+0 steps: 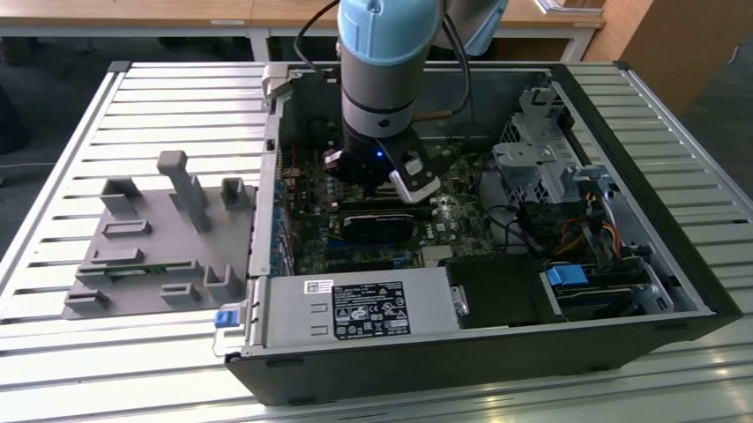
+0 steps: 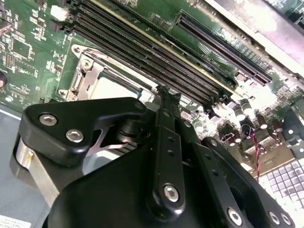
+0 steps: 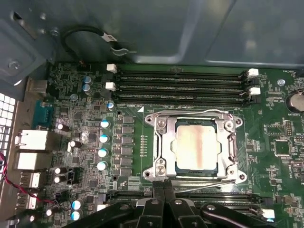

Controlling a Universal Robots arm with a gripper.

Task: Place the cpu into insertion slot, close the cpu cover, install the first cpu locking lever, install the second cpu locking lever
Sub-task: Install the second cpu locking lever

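Cpu (image 3: 197,147) seated in insertion slot (image 3: 167,167), cpu cover (image 3: 161,124) down. Gripper (image 3: 164,186) fingertips together, empty, at socket's 6 o'clock edge beside thin locking lever (image 3: 209,185). Risk: fingertips slipping off lever, scraping board.

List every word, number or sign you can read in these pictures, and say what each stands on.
On the power supply, a black label: white print, too small to read.
Beside it, a white sticker: too small to read.
On the green circuit board: white markings, "BATTERY" readable, the rest too small to read.
Nothing else legible.
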